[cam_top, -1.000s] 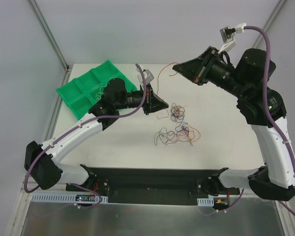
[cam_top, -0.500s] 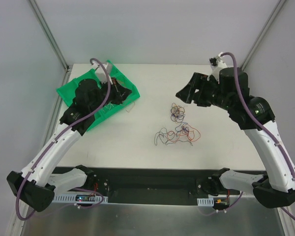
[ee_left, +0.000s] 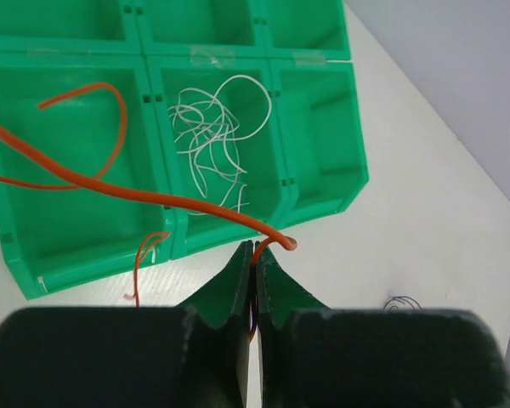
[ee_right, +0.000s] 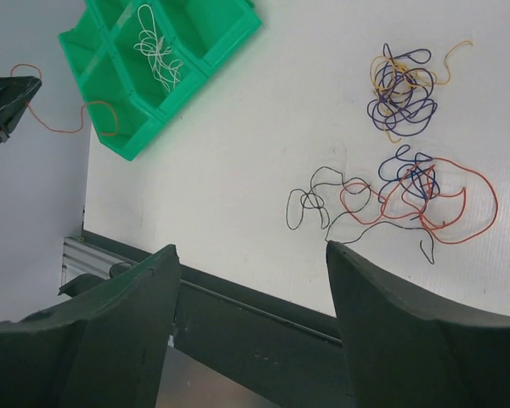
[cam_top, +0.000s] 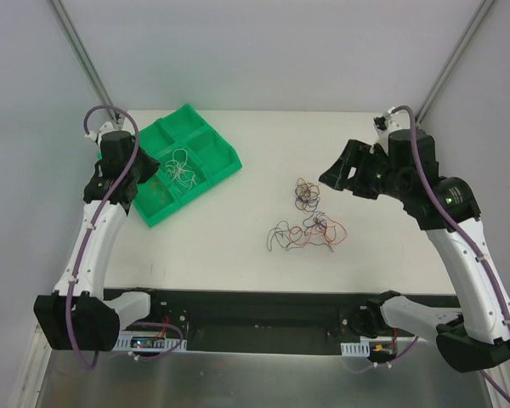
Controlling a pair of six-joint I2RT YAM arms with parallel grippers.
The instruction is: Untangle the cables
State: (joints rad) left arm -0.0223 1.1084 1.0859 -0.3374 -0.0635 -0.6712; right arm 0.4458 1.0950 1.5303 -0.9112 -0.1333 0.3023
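My left gripper (ee_left: 257, 251) (cam_top: 134, 180) is shut on a thin orange cable (ee_left: 153, 194) above the left side of the green tray (ee_left: 323, 204) (cam_top: 225, 166). That cable trails into a left compartment (ee_right: 68, 130). White cables (ee_left: 208, 127) (cam_top: 180, 170) lie curled in the middle compartment. Two loose clumps remain on the table: a purple and orange one (cam_top: 306, 194) (ee_right: 401, 85), and a red, blue and black one (cam_top: 306, 231) (ee_right: 408, 191). My right gripper (ee_right: 252, 248) (cam_top: 333, 174) hangs open and empty above the table, to the right of the clumps.
A black base rail (cam_top: 255, 310) runs along the near table edge, seen under the right gripper's fingers (ee_right: 263, 323). Metal frame posts (cam_top: 85, 59) rise at the back corners. Thick purple cables (cam_top: 89, 246) run along both arms.
The right gripper has opened, let go of the orange cable and come down. The left arm swung left with that cable, over the tray to its left side.
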